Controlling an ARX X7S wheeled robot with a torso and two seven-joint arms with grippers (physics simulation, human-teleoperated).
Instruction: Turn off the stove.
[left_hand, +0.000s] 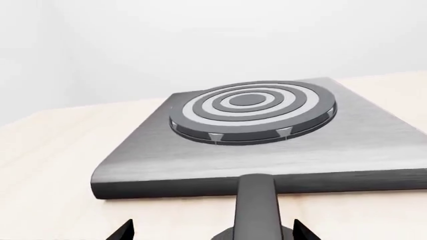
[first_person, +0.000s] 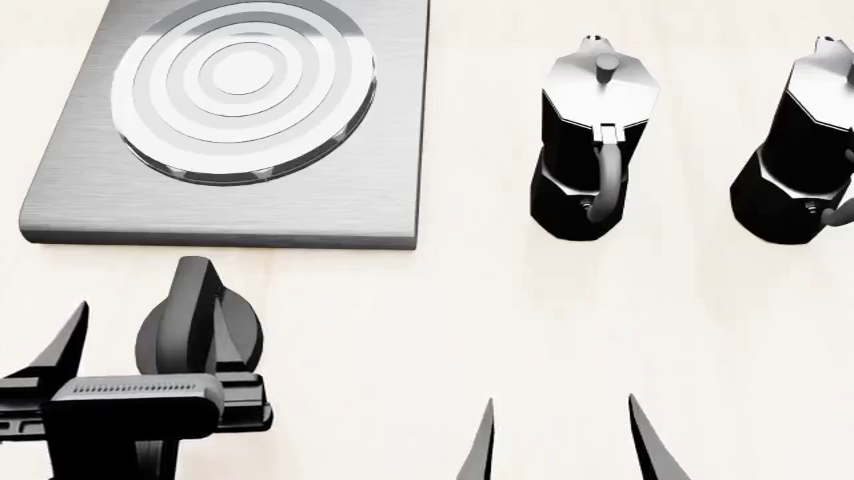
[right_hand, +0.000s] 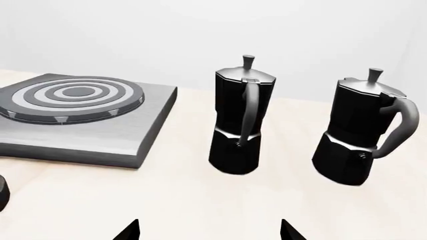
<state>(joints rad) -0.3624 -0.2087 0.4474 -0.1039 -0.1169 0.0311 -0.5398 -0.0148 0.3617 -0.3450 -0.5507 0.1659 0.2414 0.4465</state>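
Note:
The stove is a flat grey metal slab (first_person: 340, 190) with a round burner (first_person: 243, 85) of concentric rings, at the far left of the table. Its black ridged knob (first_person: 200, 320) lies apart, just in front of the slab. My left gripper (left_hand: 213, 232) is open, with a fingertip on each side of the knob's ridge (left_hand: 257, 205) and not touching it. In the left wrist view the slab (left_hand: 200, 160) and burner (left_hand: 253, 107) lie straight beyond the knob. My right gripper (first_person: 567, 440) is open and empty over bare table, also in the right wrist view (right_hand: 210, 231).
Two black-and-silver moka pots stand upright to the right of the stove, one near the middle (first_person: 594, 140) and one at the right edge (first_person: 801, 140). They also show in the right wrist view (right_hand: 240, 125) (right_hand: 363, 135). The table top (first_person: 441, 330) is pale wood.

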